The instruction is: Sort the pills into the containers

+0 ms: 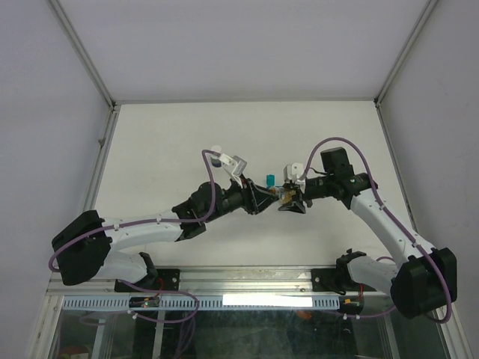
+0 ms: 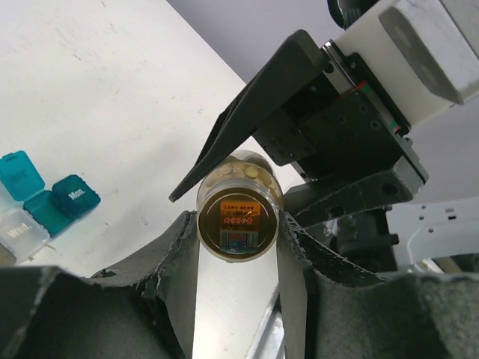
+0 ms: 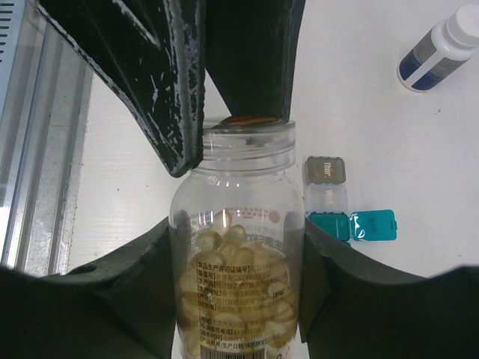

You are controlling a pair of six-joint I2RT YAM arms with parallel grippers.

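A clear pill bottle [image 3: 238, 254] full of yellow softgels hangs in the air between both arms [image 1: 283, 196]. My right gripper [image 3: 238, 284] is shut on its body. My left gripper [image 2: 238, 235] is shut on the bottle's gold cap [image 2: 238, 223], its fingers [image 3: 176, 82] showing at the top of the right wrist view. The containers lie in a row on the table: a grey box [image 3: 325, 170], a clear one [image 3: 326, 199] and a teal-blue one [image 3: 331, 225] with its lid open [image 3: 373, 224]. The teal boxes [image 2: 73, 196] also show in the left wrist view, and just behind the grippers [image 1: 267, 179].
A white bottle with a dark blue label [image 3: 438, 48] stands on the table beyond the boxes; it shows near the left arm [image 1: 218, 158]. A metal rail [image 3: 34, 149] runs along the table's near edge. White walls enclose the table.
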